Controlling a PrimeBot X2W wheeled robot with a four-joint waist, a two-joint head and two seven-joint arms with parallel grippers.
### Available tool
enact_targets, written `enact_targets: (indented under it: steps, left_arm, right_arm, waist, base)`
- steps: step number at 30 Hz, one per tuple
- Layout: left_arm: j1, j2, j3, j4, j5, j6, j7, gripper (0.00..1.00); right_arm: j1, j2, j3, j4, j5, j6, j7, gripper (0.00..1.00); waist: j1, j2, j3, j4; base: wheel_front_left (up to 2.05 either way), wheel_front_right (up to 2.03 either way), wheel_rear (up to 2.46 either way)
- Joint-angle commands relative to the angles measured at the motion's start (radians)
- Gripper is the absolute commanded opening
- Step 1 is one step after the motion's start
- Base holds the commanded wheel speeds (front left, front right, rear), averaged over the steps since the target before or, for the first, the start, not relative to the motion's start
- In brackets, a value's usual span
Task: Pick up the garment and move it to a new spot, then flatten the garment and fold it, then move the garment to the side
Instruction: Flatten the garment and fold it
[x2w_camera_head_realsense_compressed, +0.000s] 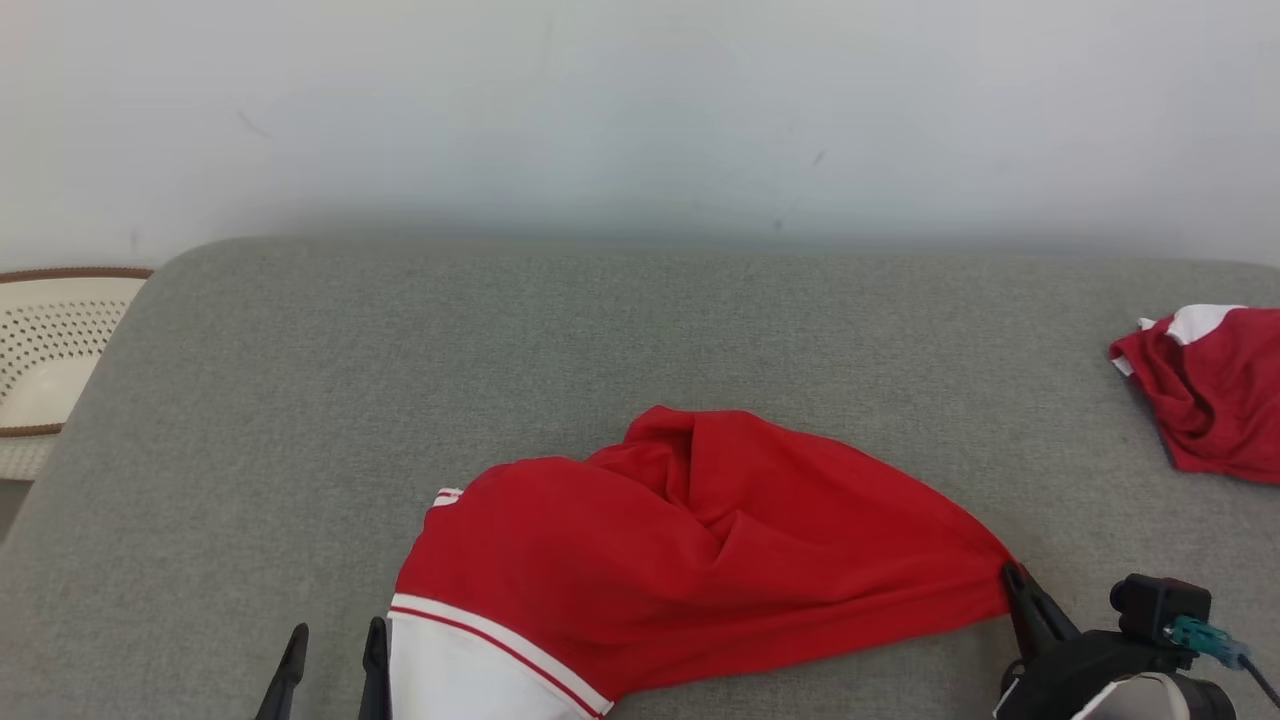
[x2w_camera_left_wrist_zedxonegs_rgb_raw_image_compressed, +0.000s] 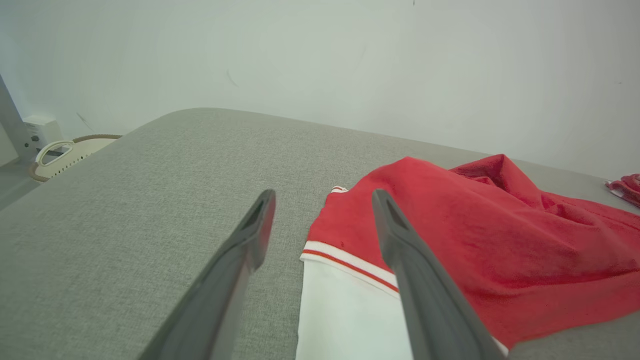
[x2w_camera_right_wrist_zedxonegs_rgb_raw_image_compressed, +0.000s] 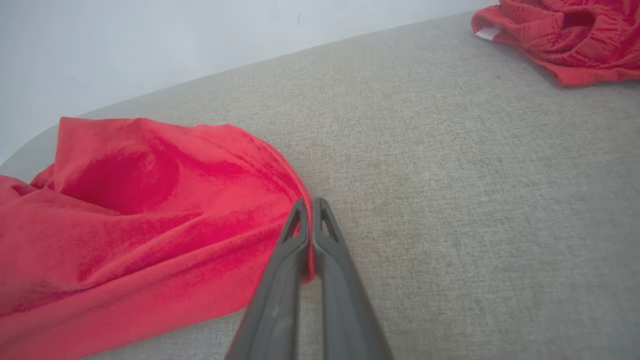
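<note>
Head view, from the left: a pale basket (x2w_camera_head_realsense_compressed: 45, 350) stands off the left edge of the grey cushion (x2w_camera_head_realsense_compressed: 640, 320), apart from the work. At the near edge, left of centre, the left gripper (x2w_camera_head_realsense_compressed: 338, 632) hangs with its two fingers spread wide and nothing between them. In the left wrist view its right finger stands over the white part of the garment (x2w_camera_left_wrist_zedxonegs_rgb_raw_image_compressed: 475, 240), but I cannot tell if it touches the cloth.

The garment is red with a white striped band. It lies crumpled by the middle of the near edge, and a long red tail runs to the right. At the end of this tail the right gripper (x2w_camera_head_realsense_compressed: 1012, 578) is clenched on a thin pinch of red cloth, low on the cushion. The right wrist view shows the fabric squeezed between the two fingers. A second garment (x2w_camera_head_realsense_compressed: 1210, 395), also red, lies at the right edge, well apart.

I judge that the first step is in hand: the pick-up, with one end taken. The next move calls for the right gripper to let go and take the red cloth anew, while the left stays open and empty.
</note>
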Motion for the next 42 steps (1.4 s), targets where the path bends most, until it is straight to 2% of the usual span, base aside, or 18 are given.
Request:
enact_targets:
  steps: [1, 8, 12, 16, 21, 26, 32, 37, 40, 41, 42]
  left_arm:
    - [0.016, 0.0, 0.002, 0.006, -0.003, 0.002, -0.004, 1.0]
    - [0.022, 0.0, 0.005, 0.006, -0.012, 0.015, -0.004, 1.0]
    - [0.017, 0.0, 0.004, 0.008, -0.015, 0.015, -0.004, 1.0]
    - [0.013, 0.0, 0.0, 0.014, -0.016, 0.012, -0.004, 1.0]
    - [0.009, 0.0, 0.005, 0.023, -0.01, 0.002, -0.004, 1.0]
    - [0.004, 0.0, 0.0, 0.032, -0.006, 0.0, -0.004, 1.0]
    - [0.001, 0.0, -0.013, 0.039, -0.017, 0.004, -0.004, 1.0]
    - [-0.006, 0.0, -0.024, 0.046, -0.02, 0.005, -0.004, 1.0]
    - [-0.009, 0.0, -0.027, 0.046, -0.022, 0.007, -0.004, 1.0]
    - [-0.01, 0.0, -0.027, 0.046, -0.022, 0.008, -0.004, 1.0]
    - [-0.01, 0.0, -0.027, 0.046, -0.022, 0.008, -0.004, 1.0]
  right_arm:
    - [0.025, -0.018, 0.0, -0.029, 0.022, 0.0, 0.012, 0.0]
    - [0.167, -0.089, 0.008, -0.282, 0.138, 0.0, 0.158, 0.0]
    - [0.213, -0.106, 0.0, -0.407, 0.196, 0.0, 0.221, 0.0]
    - [0.219, -0.107, -0.018, -0.496, 0.234, 0.0, 0.246, 0.0]
    - [0.167, -0.105, -0.005, -0.542, 0.239, 0.0, 0.275, 0.0]
    - [0.104, -0.091, 0.012, -0.51, 0.236, 0.0, 0.296, 0.0]
    - [0.021, -0.069, 0.053, -0.348, 0.193, 0.0, 0.293, 0.0]
    - [-0.05, -0.051, 0.094, -0.188, 0.175, 0.0, 0.238, 0.0]
    - [-0.104, -0.033, 0.111, -0.073, 0.159, 0.0, 0.162, 0.0]
    - [-0.117, -0.034, 0.116, -0.047, 0.148, 0.0, 0.139, 0.05]
    - [-0.117, -0.034, 0.116, -0.047, 0.148, 0.0, 0.139, 0.05]
  waist:
    - [0.0, 0.0, -0.008, -0.023]
    - [0.0, 0.0, -0.011, -0.057]
    - [0.0, 0.0, -0.01, -0.061]
    - [0.0, 0.0, -0.014, -0.054]
    - [0.0, 0.0, -0.018, -0.039]
    - [0.0, 0.0, -0.024, -0.017]
    - [0.0, 0.0, -0.023, 0.006]
    - [0.0, 0.0, -0.022, 0.024]
    - [0.0, 0.0, -0.016, 0.028]
    - [0.0, 0.0, -0.015, 0.028]
    - [0.0, 0.0, -0.015, 0.028]
  base:
    - [0.0, 0.0, 0.0]
    - [0.0, 0.0, 0.0]
    - [0.0, 0.0, 0.0]
    - [0.0, 0.0, 0.0]
    - [0.0, 0.0, 0.0]
    - [0.0, 0.0, 0.0]
    - [0.0, 0.0, 0.0]
    - [0.0, 0.0, 0.0]
    - [0.0, 0.0, 0.0]
    - [0.0, 0.0, 0.0]
    - [0.0, 0.0, 0.0]
